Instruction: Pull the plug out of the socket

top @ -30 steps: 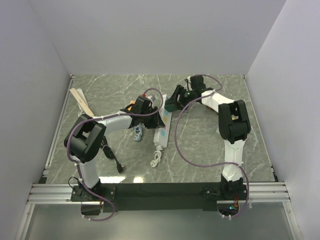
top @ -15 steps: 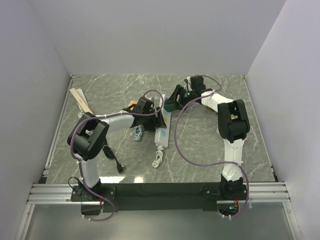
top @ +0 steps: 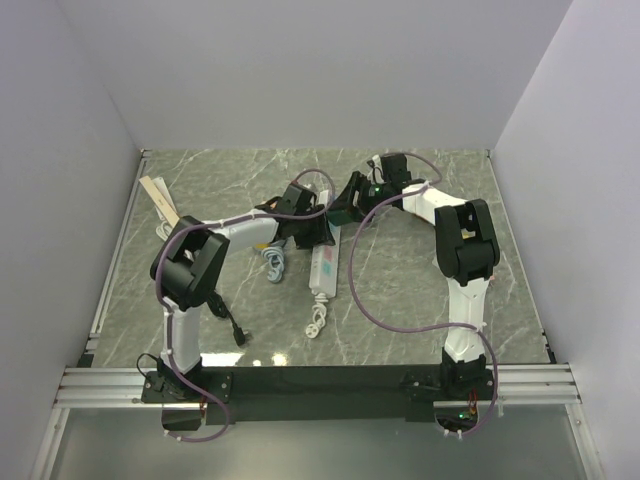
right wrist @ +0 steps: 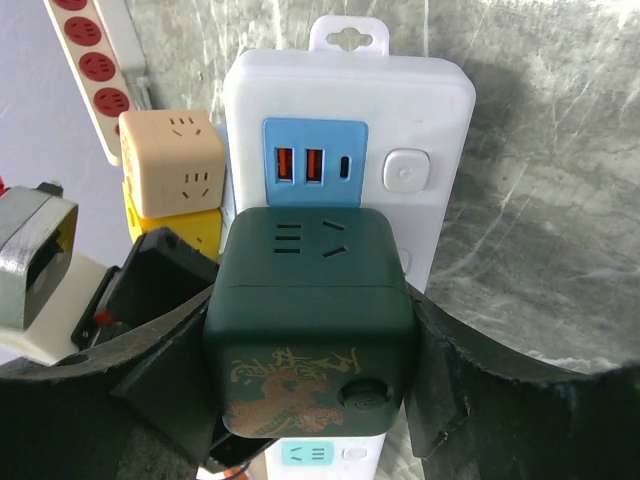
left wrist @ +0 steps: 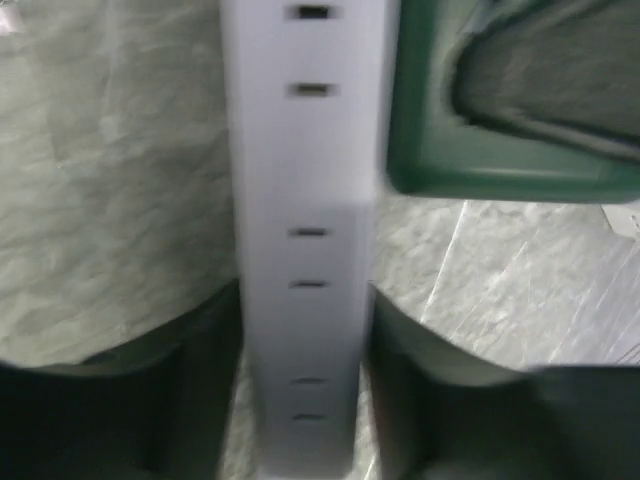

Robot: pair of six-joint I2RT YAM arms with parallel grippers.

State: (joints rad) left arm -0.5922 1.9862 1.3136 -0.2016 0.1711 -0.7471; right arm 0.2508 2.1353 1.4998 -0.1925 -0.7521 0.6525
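Note:
A dark green cube plug (right wrist: 310, 330) with a gold dragon print sits plugged into a white power strip (right wrist: 350, 110) that has a blue USB panel. My right gripper (right wrist: 312, 345) is shut on the cube, one finger on each side. In the top view the right gripper (top: 345, 205) is at the strip's far end. My left gripper (left wrist: 303, 330) is closed around the strip's white body (left wrist: 305, 200), with a dark finger (left wrist: 190, 390) against each long edge. The green cube (left wrist: 510, 110) shows at the upper right of the left wrist view. In the top view the left gripper (top: 312, 228) is just beside the right one.
A beige cube adapter (right wrist: 170, 155) stands on a yellow one (right wrist: 175, 225) left of the green cube. A second strip with red sockets (right wrist: 95, 60) lies beyond. A black plug and cable (top: 235, 328), a coiled white cord (top: 315, 318) and a wooden stick (top: 160, 205) lie on the marble table (top: 400, 290).
My left gripper has moved a little farther along the power strip. The strip has swung to lie straighter. The right gripper has stayed on the green cube.

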